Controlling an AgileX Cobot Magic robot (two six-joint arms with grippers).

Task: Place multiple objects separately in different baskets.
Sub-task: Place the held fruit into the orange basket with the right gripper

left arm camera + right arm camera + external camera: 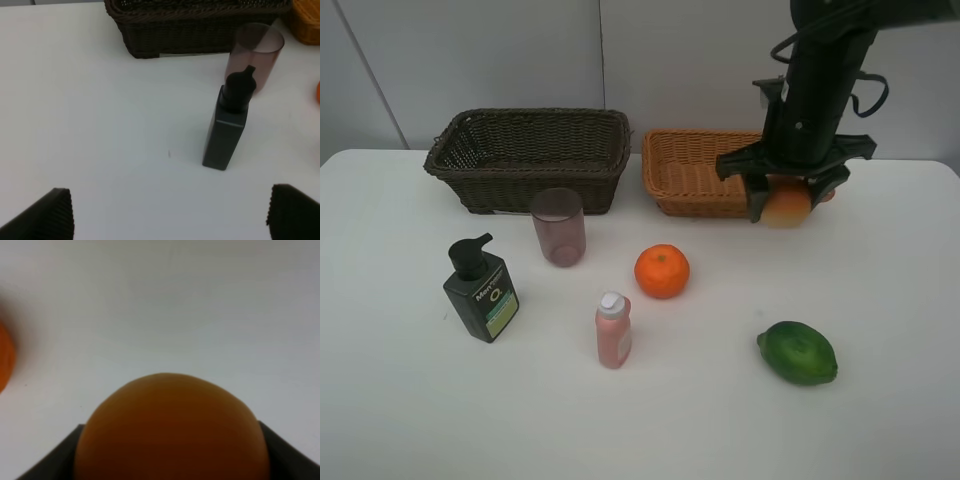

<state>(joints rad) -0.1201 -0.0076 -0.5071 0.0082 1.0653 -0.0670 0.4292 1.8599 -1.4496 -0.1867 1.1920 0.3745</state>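
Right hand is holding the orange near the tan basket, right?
No: the right hand holds the peach near the tan basket. The orange sits on the table, as the exterior high view shows.

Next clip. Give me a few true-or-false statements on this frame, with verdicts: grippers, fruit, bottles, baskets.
1. The right gripper is shut on the peach. True.
2. The orange lies in the tan basket. False: it sits on the table, in front of that basket.
3. The left gripper is open and holds nothing. True.
4. The pump bottle stands inside the dark basket. False: it stands on the table, in front of that basket.
5. The pink bottle stands upright on the table. True.
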